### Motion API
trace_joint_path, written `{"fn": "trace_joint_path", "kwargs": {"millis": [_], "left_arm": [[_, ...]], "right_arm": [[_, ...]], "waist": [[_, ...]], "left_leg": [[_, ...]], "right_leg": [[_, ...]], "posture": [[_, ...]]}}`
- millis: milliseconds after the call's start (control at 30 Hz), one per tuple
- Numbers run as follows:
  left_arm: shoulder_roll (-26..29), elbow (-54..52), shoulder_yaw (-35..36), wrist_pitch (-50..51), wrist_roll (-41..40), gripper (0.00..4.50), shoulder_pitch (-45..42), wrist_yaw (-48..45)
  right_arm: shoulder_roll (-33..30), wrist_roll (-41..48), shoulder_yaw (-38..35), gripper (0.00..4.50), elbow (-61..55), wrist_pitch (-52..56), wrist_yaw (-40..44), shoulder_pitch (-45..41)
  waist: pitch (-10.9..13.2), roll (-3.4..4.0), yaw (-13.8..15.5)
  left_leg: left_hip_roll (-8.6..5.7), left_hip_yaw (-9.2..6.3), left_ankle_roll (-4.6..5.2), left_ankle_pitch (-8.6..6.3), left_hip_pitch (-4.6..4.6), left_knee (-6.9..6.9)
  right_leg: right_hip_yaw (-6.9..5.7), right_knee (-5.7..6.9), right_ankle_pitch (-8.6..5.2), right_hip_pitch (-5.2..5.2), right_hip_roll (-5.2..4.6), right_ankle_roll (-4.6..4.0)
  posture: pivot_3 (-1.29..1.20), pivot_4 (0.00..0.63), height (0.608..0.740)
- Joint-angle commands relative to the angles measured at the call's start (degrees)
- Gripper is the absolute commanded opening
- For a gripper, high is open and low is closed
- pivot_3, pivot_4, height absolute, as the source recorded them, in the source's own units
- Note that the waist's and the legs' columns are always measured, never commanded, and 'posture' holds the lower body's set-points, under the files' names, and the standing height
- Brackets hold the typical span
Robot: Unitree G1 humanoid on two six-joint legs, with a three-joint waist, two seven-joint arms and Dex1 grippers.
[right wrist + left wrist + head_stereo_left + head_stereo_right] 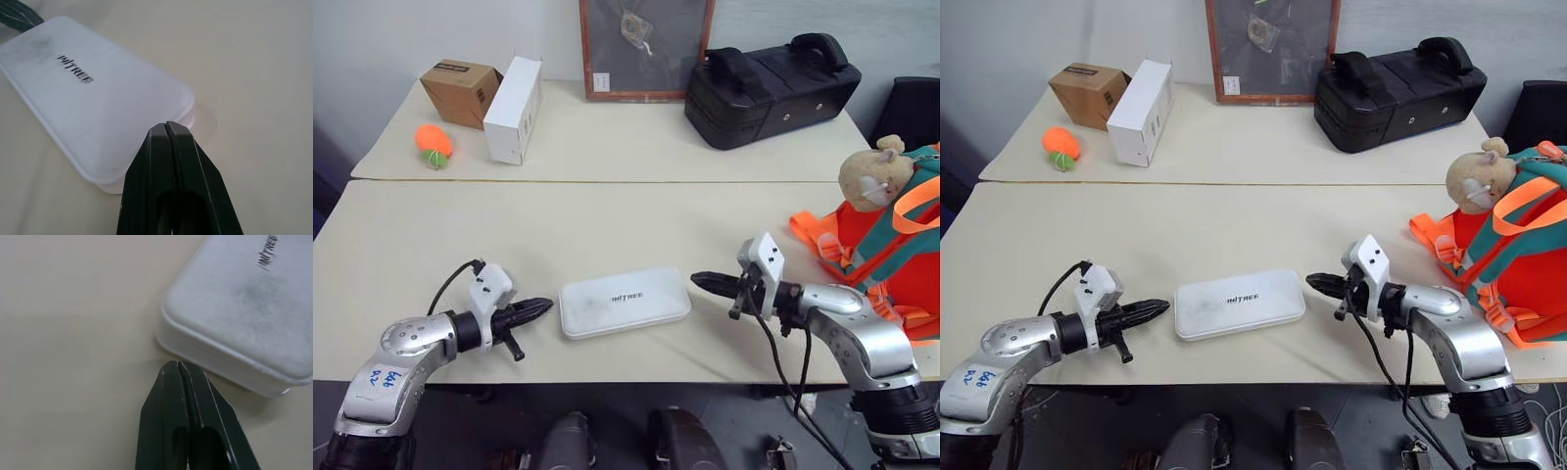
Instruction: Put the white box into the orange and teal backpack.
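Box (625, 303) flat on the table (607, 225) between both closed grippers, left (540, 308) and right (700, 282), so looks like the left one opens to grip it next, then over to the backpack (891, 245) at right.

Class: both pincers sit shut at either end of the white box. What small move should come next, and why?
Probably open the left of the two shut pincers to grip the white box; it lies flat between them, ungripped, backpack waiting alongside.
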Motion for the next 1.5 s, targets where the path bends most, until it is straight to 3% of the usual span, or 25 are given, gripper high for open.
{"fn": "trace_joint_path", "kwargs": {"millis": [33, 333, 500, 767, 1100, 1233, 1367, 1500], "left_arm": [[1.73, -1.2, -0.94, 0.99, -1.46, 0.03, -0.76, -3.02], [3.36, 2.35, -3.31, 1.92, -1.1, 0.03, -5.61, -6.65], [3.56, 4.17, -3.55, 1.0, -0.26, 0.03, -6.76, -6.89], [2.44, 6.17, -4.36, 0.44, 0.26, 0.03, -9.16, -6.52], [-1.32, 10.54, -5.45, -0.32, 2.14, 0.03, -15.15, -4.16], [0.43, 11.64, -3.02, 1.58, 2.05, 0.03, -13.76, -4.5], [5.49, 13.34, -0.17, 3.92, 0.41, 0.83, -10.04, -8.31], [6.94, 15.24, 5.0, 9.87, -5.61, 2.07, -8.56, -10.61]], "right_arm": [[0.28, 0.39, 0.16, 0.0, -2.0, -0.29, 0.45, 0.12], [2.43, -1.07, -1.38, 0.0, 0.63, -1.48, -3.46, 0.24], [3.71, 5.4, -7.66, 0.0, 3.66, 3.86, -4.46, -3.8], [1.11, -1.18, -0.42, 0.0, 2.99, -1.31, 0.19, -0.73], [-0.46, 1.85, -2.09, 0.0, -1.92, 1.15, 2.99, 2.14], [-1.43, 1.1, -2.96, 0.0, -0.03, 0.46, 3.23, 1.47], [-2.85, -0.51, -2.27, 0.0, 2.24, -1.37, 4.93, -0.05], [-4.71, -2.82, -0.78, 0.0, 5.25, -4.59, 8.01, -1.94]], "waist": [[0.0, 0.0, -0.06], [0.0, 0.0, -0.05], [0.0, 0.0, -0.16], [0.0, 0.0, -0.06], [0.0, -0.01, 0.01], [0.0, -0.01, -0.16], [0.0, -0.01, -0.54], [0.01, -0.02, -0.31]], "left_leg": [[0.0, 0.0, 0.01, 0.0, 0.0, 0.0], [0.01, -0.05, 0.06, 0.19, 0.09, 0.0], [-0.01, -0.04, 0.05, 0.19, 0.07, -0.01], [0.0, -0.06, 0.05, 0.18, 0.05, -0.05], [0.0, -0.08, 0.08, 0.18, 0.04, 0.01], [0.0, -0.07, 0.07, 0.18, 0.04, 0.01], [0.03, -0.05, 0.04, 0.19, 0.07, -0.02], [0.02, -0.07, 0.04, 0.19, 0.07, 0.0]], "right_leg": [[0.0, 0.0, 0.0, 0.0, 0.0, 0.0], [-0.02, 0.18, 0.0, 0.01, 0.01, -0.01], [-0.01, 0.18, 0.0, 0.0, -0.01, 0.0], [-0.05, 0.16, 0.0, -0.02, 0.01, 0.0], [-0.06, 0.19, 0.01, -0.01, 0.01, 0.02], [-0.06, 0.19, 0.01, -0.01, 0.03, 0.02], [-0.04, 0.2, 0.01, -0.03, 0.05, 0.01], [-0.05, 0.19, 0.0, -0.03, 0.01, 0.0]], "posture": [[0.0, 0.15, 0.74], [0.0, 0.15, 0.74], [0.0, 0.15, 0.74], [0.0, 0.15, 0.74], [0.0, 0.15, 0.74], [0.0, 0.15, 0.74], [0.0, 0.15, 0.74], [0.0, 0.15, 0.74]]}}
